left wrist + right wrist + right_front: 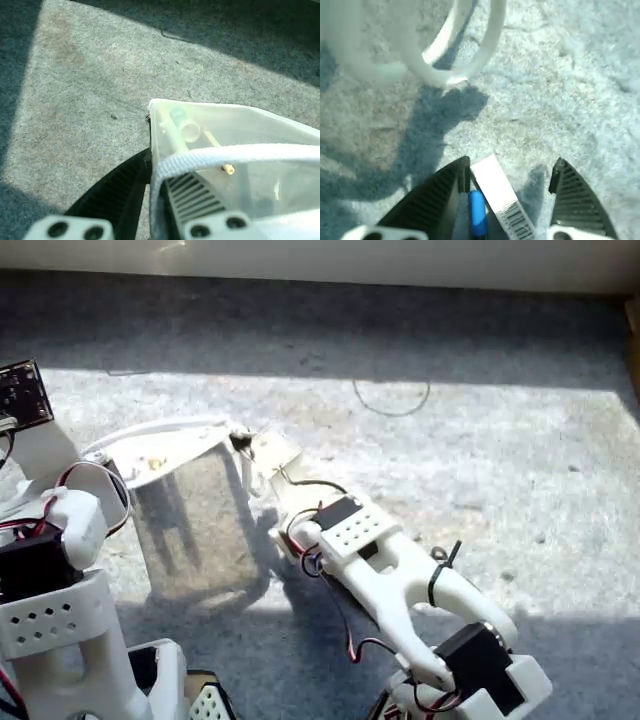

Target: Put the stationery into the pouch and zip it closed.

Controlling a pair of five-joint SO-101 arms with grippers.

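- Left gripper (152, 175) pinches the pouch (240, 125) wall; it should hold steady.
- Right gripper (512, 162) stands wide around a white stationery piece (492, 182); centre it before closing.

Translucent pouch (195, 520) up on edge, white zip rim (225, 152) gaping, clear tube (189, 131) and thin yellowish stick (220, 150) lying inside, and, apart from it, white barcoded block (502, 200) and blue piece (477, 212) side by side.
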